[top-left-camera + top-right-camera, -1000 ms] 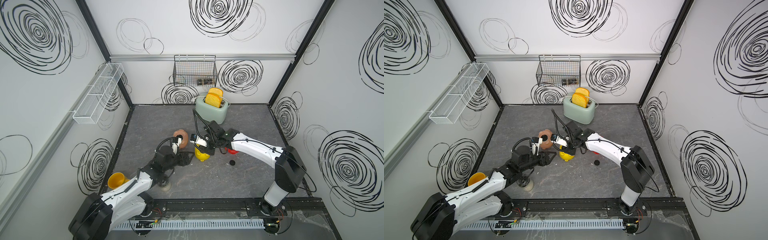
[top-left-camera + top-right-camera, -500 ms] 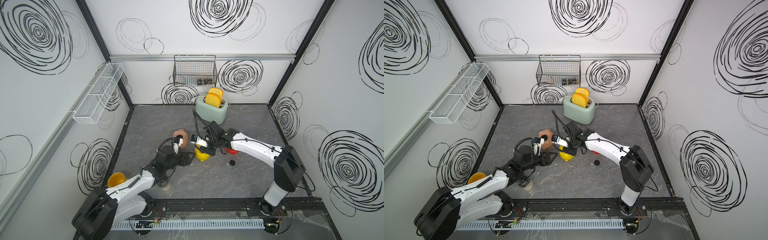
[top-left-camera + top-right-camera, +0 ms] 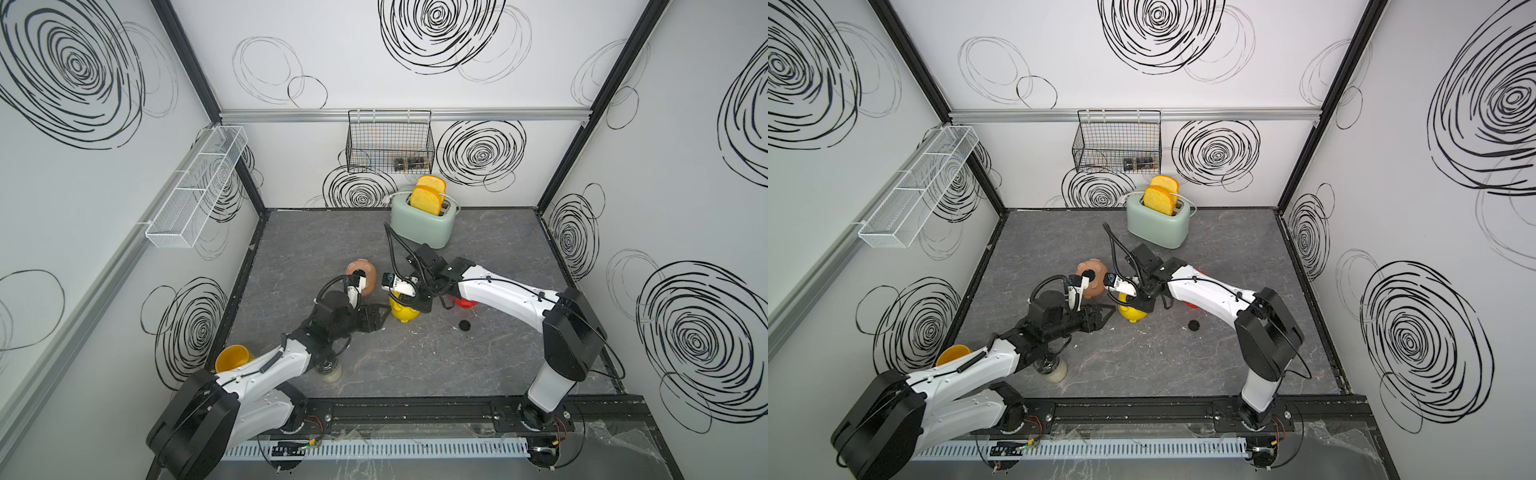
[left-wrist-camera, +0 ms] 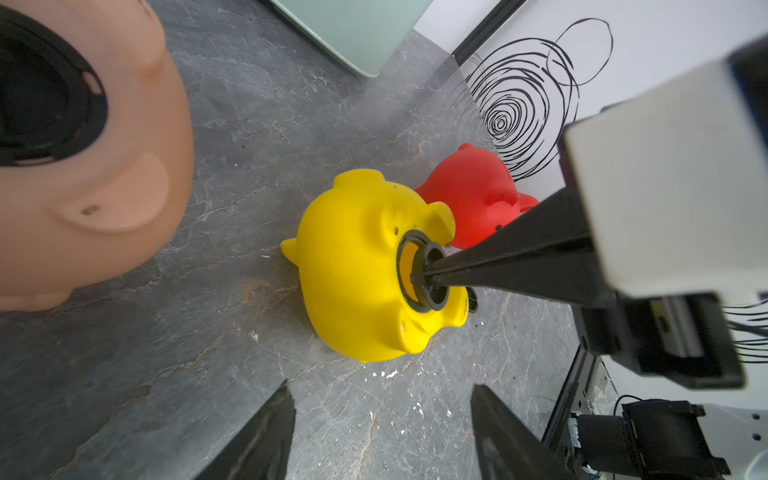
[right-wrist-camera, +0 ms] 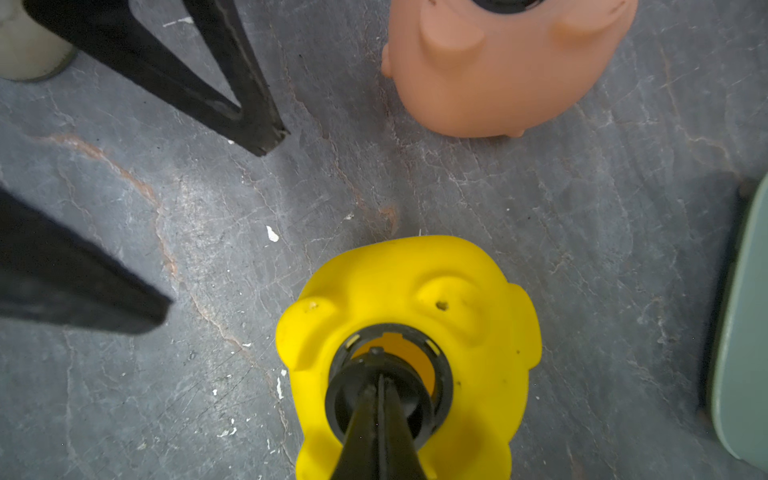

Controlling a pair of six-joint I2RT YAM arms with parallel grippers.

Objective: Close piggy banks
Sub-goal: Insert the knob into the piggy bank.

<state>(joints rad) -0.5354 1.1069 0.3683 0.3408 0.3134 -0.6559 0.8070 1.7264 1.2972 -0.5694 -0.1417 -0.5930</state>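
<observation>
In both top views the yellow piggy bank lies directly under the right gripper, on a grey stone-like floor between white walls with black swirls.

Left wrist view: its belly hole faces up toward the closed fingertips, and its long axis lies flat. The fingertips pinch a black plug, tilted in the hole.

Right wrist view: the left gripper is partly open just beside the piggy bank, not touching.

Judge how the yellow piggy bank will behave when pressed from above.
Likely to rock or roll: the yellow piggy bank rests on its rounded body, feet up. Probably light and hollow, since its belly hole shows an empty inside.
</observation>
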